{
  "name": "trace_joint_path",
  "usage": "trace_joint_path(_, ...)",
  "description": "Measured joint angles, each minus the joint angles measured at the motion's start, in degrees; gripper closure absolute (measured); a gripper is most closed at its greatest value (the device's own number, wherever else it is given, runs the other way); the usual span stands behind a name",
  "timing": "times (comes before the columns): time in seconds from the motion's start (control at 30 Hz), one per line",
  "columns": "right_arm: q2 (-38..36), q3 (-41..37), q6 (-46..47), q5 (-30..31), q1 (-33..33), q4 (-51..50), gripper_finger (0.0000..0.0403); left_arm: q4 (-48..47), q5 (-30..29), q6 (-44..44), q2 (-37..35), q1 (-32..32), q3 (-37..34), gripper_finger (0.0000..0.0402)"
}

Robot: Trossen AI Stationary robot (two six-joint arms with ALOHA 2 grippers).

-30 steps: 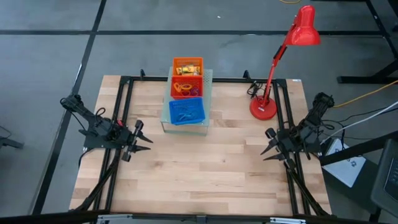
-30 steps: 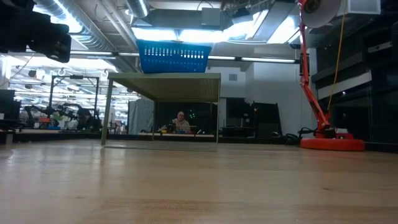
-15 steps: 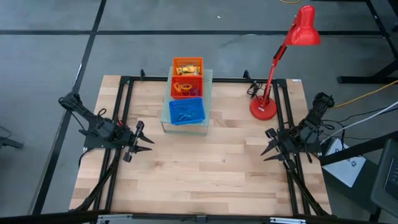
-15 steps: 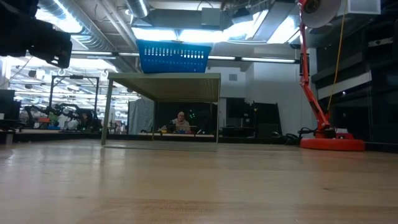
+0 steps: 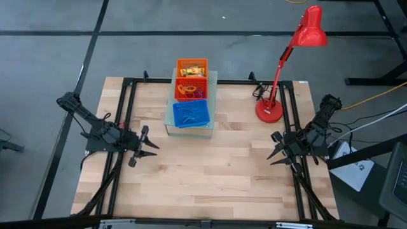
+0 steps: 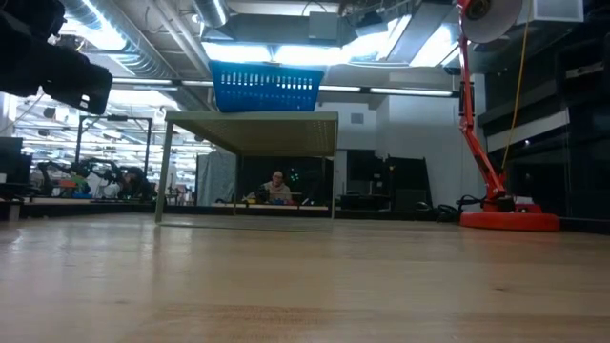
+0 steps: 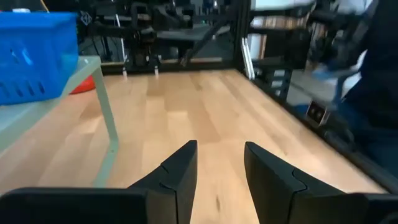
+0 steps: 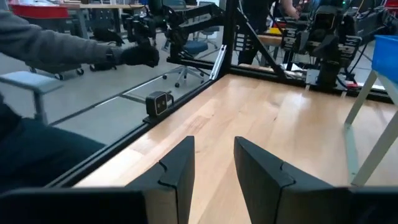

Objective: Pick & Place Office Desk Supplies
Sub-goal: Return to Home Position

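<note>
Supplies [image 5: 186,90] lie in bins [image 5: 202,117] on the shelf [image 5: 213,102]; left gripper [image 5: 147,145] nearer the shelf, right gripper [image 5: 272,146] well apart from it; both parted, empty; judged complete.

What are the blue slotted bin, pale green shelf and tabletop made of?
Blue slotted bin: likely moulded plastic; uniform colour, regular slots.
Pale green shelf: probably painted metal; thin legs, unconfirmed.
Pale plank tabletop: wood, matte; visible plank seams and grain.

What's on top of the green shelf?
Three bins in a row on the shelf: orange bin, red bin, blue bin, with small supplies inside. The shelf top under them is hidden.
</note>
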Motion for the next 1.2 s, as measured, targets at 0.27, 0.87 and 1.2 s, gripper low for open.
trace_joint_path(0.27,0.0,0.0,13.3,-0.4,0.0,0.0,0.0289,2.2,0.0,-1.9,0.0,0.0,0.0,0.0272)
trace_joint_path(0.87,0.0,0.0,14.6,-0.4,0.0,0.0,0.0289,2.5,0.1,-1.8,0.0,0.0,0.0,0.0272)
trace_joint_path(1.2,0.0,0.0,14.6,-0.4,0.0,0.0,0.0289,2.5,0.1,-1.8,0.0,0.0,0.0,0.0272)
